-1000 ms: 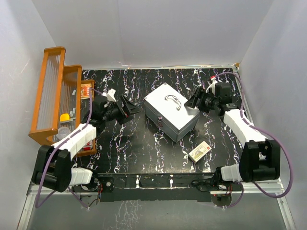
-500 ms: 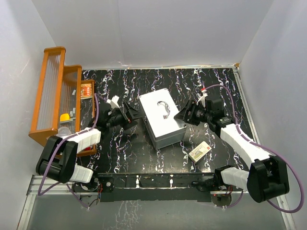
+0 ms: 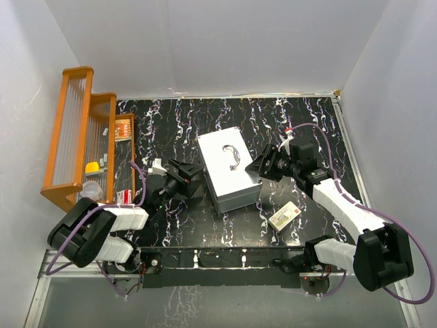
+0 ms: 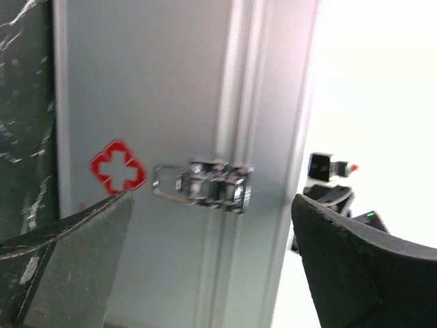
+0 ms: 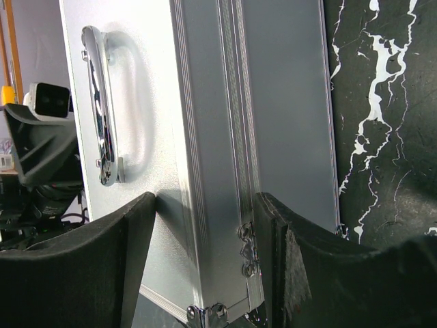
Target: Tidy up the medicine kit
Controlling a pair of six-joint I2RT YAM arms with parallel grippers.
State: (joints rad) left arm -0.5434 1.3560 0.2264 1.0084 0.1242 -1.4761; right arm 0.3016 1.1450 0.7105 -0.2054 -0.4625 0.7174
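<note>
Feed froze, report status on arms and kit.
Left fingers open, facing latch on medicine kit. Right fingers straddle its edge, grip unclear. Kit shut. Small box apart.

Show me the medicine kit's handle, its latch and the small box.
medicine kit handle (image 5: 100, 109), right wrist view, middle of the chrome bar.
medicine kit latch (image 4: 205, 186), left wrist view, centre of the clasp.
small box (image 3: 285, 215), top external view, its top face.

The latch on the kit is blurred at the left wrist, and print on the box is too small to read.
</note>
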